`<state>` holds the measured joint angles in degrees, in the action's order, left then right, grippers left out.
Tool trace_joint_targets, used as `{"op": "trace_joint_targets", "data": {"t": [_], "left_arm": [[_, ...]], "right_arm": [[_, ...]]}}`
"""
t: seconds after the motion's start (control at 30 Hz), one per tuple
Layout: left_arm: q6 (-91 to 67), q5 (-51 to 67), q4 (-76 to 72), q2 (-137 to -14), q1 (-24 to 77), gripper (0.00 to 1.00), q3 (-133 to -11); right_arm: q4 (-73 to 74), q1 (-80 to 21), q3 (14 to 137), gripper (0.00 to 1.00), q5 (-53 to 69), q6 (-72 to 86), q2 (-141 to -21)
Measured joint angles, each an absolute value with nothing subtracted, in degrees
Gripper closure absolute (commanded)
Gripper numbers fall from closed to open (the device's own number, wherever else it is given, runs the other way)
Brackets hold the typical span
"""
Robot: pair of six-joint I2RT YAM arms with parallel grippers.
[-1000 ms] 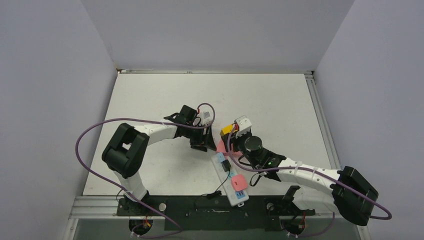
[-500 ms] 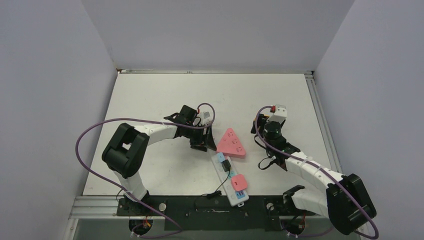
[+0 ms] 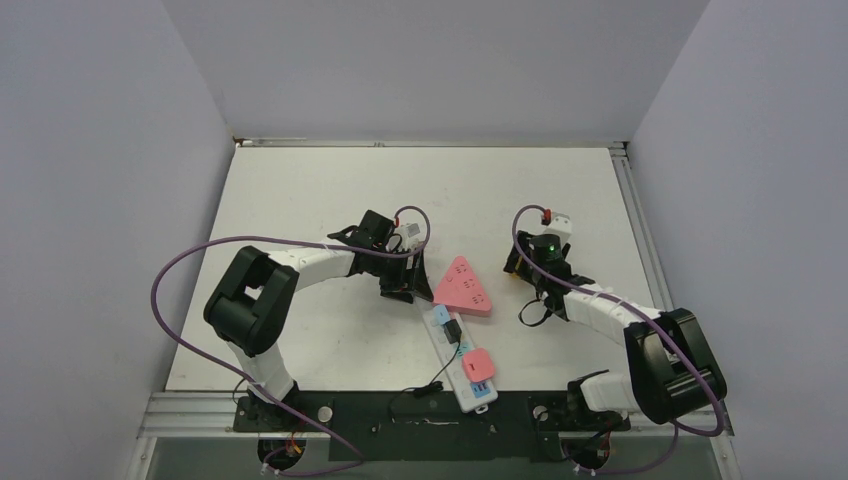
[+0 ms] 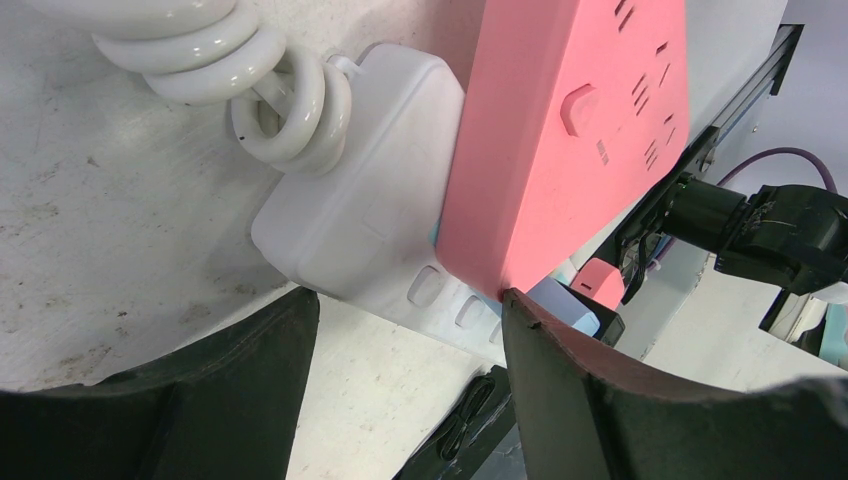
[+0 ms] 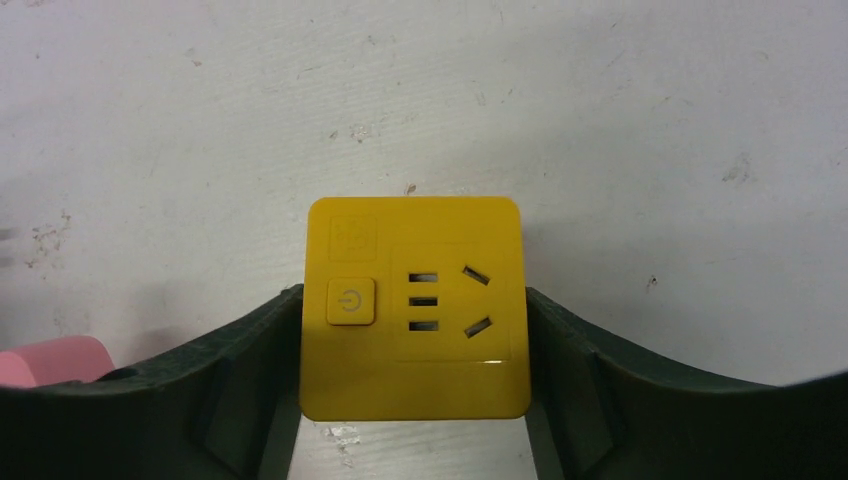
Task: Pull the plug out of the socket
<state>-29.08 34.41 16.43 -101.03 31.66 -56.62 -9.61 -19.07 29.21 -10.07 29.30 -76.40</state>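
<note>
The white socket strip [image 3: 458, 365] lies near the front edge, with blue and pink faces on it and a black plug [image 3: 452, 330]. A pink triangular adapter [image 3: 462, 285] sits at its far end. My left gripper [image 3: 405, 290] is open; in the left wrist view its fingertips [image 4: 300, 300] rest against the strip's white end [image 4: 350, 230] under the pink adapter [image 4: 570, 130]. My right gripper [image 3: 520, 268] is off to the right of the strip, open around the yellow square plug [image 5: 415, 305], which fills the gap between its fingers [image 5: 240, 370].
The strip's coiled white cord [image 4: 260, 90] lies beside my left gripper. A thin black cable [image 3: 425, 388] runs from the strip toward the front rail. A pink corner [image 5: 50, 360] shows at the right wrist view's lower left. Grey walls enclose the table.
My right gripper has carried the yellow plug from the strip's far end out to the right, uncovering the pink adapter. The left arm has not moved.
</note>
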Motion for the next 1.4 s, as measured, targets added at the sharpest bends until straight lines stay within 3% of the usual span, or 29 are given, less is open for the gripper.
{"op": "trace_joint_targets", "data": {"t": [0.2,0.37,0.63,0.8,1.1,1.4], "left_arm": [[-29.0,34.4,16.4,-101.0,31.7,0.35,-56.6],[-28.5,34.3,16.4,-101.0,31.7,0.33,-56.6],[-28.2,34.3,16.4,-101.0,31.7,0.32,-56.6],[-28.0,33.7,16.4,-100.7,31.7,0.32,-56.6],[-28.0,33.7,16.5,-100.7,31.7,0.33,-56.6],[-28.0,33.8,16.5,-100.7,31.7,0.33,-56.6]], "right_arm": [[-9.8,-18.4,29.9,0.01,-9.5,29.5,-76.4],[-9.7,-18.2,29.9,0.1,-9.5,29.4,-75.6],[-11.3,-18.0,29.2,0.1,-8.5,28.7,-66.4],[-15.7,-18.0,27.5,0.1,0.0,27.2,-63.4],[-22.0,-17.9,27.8,0.1,20.5,26.9,-72.8],[-20.5,-16.1,31.5,0.07,32.3,28.6,-80.8]]}}
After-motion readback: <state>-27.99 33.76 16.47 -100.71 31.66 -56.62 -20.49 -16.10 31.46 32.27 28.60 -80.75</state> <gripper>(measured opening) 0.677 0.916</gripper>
